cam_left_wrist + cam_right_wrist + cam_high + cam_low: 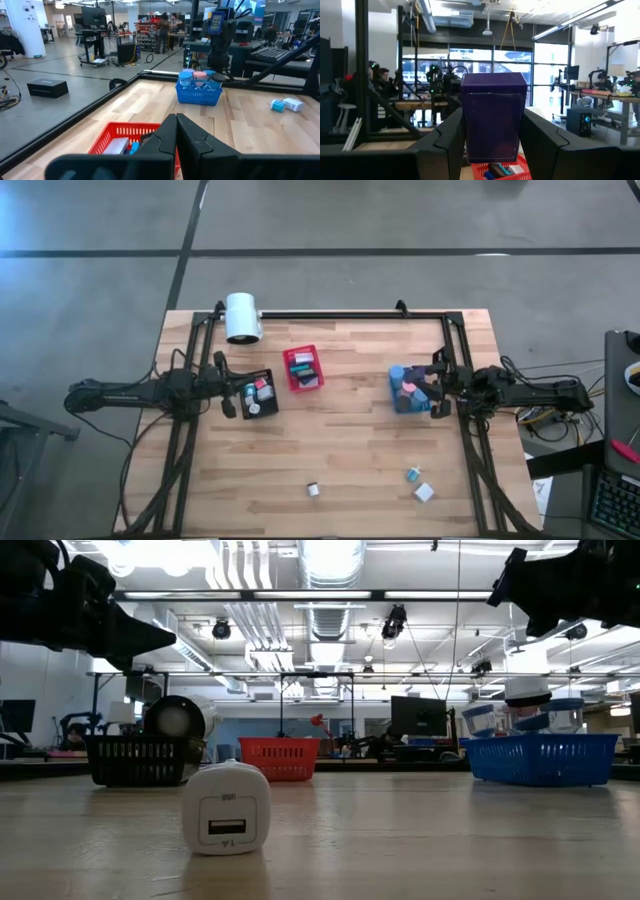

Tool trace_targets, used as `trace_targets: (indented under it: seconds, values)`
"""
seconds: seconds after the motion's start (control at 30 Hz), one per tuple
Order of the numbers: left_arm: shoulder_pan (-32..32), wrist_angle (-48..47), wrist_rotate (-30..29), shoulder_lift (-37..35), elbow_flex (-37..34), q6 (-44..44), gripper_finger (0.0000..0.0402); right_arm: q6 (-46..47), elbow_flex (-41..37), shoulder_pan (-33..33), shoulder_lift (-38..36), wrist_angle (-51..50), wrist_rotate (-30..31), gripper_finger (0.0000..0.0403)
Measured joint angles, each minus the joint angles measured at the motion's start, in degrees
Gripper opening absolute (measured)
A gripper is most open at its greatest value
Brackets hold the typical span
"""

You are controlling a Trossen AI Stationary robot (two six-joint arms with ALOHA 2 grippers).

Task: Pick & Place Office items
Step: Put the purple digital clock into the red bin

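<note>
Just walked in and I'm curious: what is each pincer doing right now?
Left pincer: closed, holding nothing, above the black basket.
Right pincer: closed on a purple box.

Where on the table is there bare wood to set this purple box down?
Free: the wide centre strip between the red bin and blue bin, and the near-left area below the black bin. Crowded: the near-right edge, where two loose pieces lie, and around each bin. The right gripper holds the purple box.
</note>
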Motion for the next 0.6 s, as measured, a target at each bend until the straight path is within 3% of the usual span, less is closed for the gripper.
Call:
trace_targets:
  seconds: [0.3, 0.6]
  values:
    - [0.0, 0.2, 0.0, 0.0, 0.0, 0.0, 0.0012, 1.9, 0.0, 0.0, 2.2, -7.8, 3.6, 0.0147]
    - [0.0, 0.2, -0.2, 0.0, 0.0, 0.4, 0.001, -0.6, 0.0, 0.0, 4.4, -7.8, 2.3, 0.0147]
